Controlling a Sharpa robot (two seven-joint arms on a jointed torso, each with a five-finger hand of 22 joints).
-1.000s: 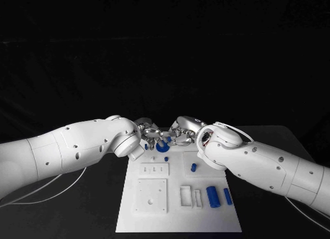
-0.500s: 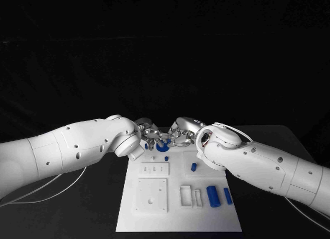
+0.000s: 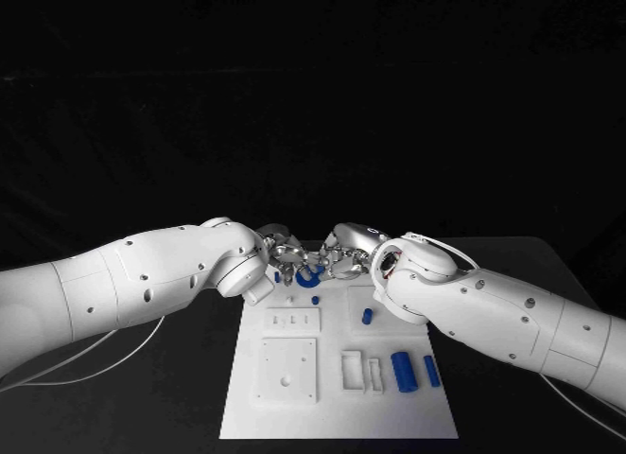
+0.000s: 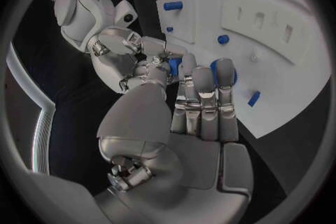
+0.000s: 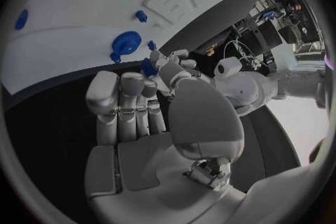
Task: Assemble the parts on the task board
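At the task board's [image 3: 338,397] twelve o'clock end, we saw a blue gear [image 5: 128,42] lying flat, with a small blue part [image 5: 149,66] pinched between our left robot hand [image 3: 281,253] and right robot hand [image 3: 343,255] just above it. We judged both had fingertip hold of it. With such a shallow shared pinch, the part could twist or drop beside its seat. Against the earlier frame, we noted no real shift.
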